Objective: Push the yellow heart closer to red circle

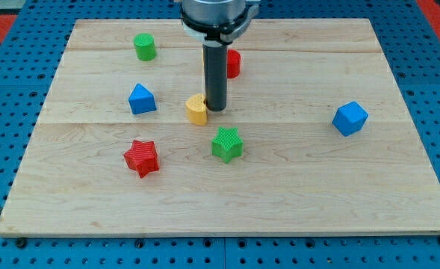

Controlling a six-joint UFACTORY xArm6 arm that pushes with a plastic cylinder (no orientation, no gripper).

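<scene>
The yellow heart lies near the middle of the wooden board. The red circle stands above and to the right of it, partly hidden behind the rod. My tip rests on the board right against the heart's right side, between the heart and the red circle's side of the board.
A green circle is at the top left. A blue triangular block is left of the heart. A red star and a green star lie below it. A blue block is at the right. The board's edge runs along the bottom.
</scene>
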